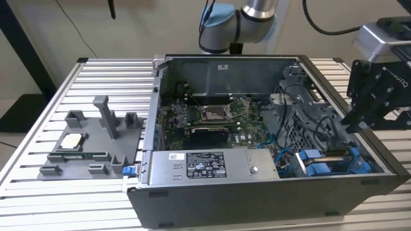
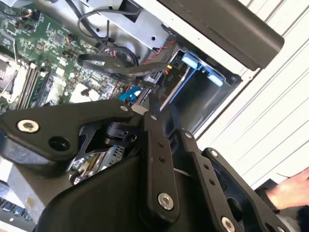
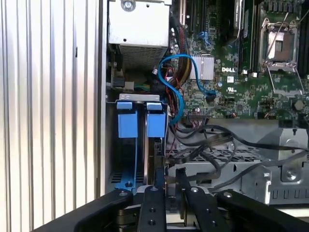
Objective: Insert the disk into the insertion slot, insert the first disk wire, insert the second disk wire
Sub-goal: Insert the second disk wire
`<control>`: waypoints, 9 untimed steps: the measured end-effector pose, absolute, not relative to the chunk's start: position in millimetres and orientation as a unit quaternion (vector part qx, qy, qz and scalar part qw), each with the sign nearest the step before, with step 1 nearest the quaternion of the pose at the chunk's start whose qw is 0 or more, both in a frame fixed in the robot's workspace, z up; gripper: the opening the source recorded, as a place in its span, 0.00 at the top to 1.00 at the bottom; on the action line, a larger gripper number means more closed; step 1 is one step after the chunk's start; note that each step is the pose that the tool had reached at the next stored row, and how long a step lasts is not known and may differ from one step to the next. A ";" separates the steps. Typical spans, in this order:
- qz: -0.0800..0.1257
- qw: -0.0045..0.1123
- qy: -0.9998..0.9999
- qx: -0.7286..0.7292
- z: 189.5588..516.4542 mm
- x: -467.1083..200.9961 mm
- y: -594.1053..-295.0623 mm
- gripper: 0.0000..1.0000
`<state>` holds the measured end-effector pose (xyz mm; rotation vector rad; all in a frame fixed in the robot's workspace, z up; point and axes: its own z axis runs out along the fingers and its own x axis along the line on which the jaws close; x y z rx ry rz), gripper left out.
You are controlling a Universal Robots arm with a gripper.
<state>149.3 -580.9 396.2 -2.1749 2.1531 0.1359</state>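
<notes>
The disk (image 3: 155, 159) is seen edge-on in the first wrist view, standing upright in the insertion slot (image 3: 126, 164) of the grey drive cage, framed by its blue caddy. Two blue plastic tabs (image 3: 140, 121) are found at the end of the bay, side by side. In the exterior view the same blue fittings (image 1: 324, 163) are located in the case corner nearest the camera on the exterior view's right, beside the power-supply box (image 1: 212, 166).

The gripper (image 3: 166, 176) is positioned directly over the disk's upper edge in the first wrist view, with its black fingers (image 3: 159, 181) drawn close together; it is not pinching the disk. In the second wrist view the gripper (image 2: 150, 108) is seen above the bay beside the blue caddy wall (image 2: 186, 79). In the exterior view the gripper body (image 1: 376, 96) is seen above the case's edge on the exterior view's right.

A light blue cable (image 3: 181, 87) is looped from the motherboard (image 3: 241, 72) toward the cage, and black cables (image 3: 212, 140) are draped across the metal frame next to the disk. The open computer case (image 1: 270, 197) is laid on a slatted metal table (image 1: 77, 96), with a grey fixture tray (image 1: 90, 144) placed on the exterior view's left.
</notes>
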 end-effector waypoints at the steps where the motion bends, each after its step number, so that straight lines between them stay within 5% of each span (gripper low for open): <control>1: 0.044 0.039 0.702 -0.709 400.5 149.3 -580.9 0.76; 9: 0.044 0.039 0.702 -0.709 435.7 149.0 -580.9 0.76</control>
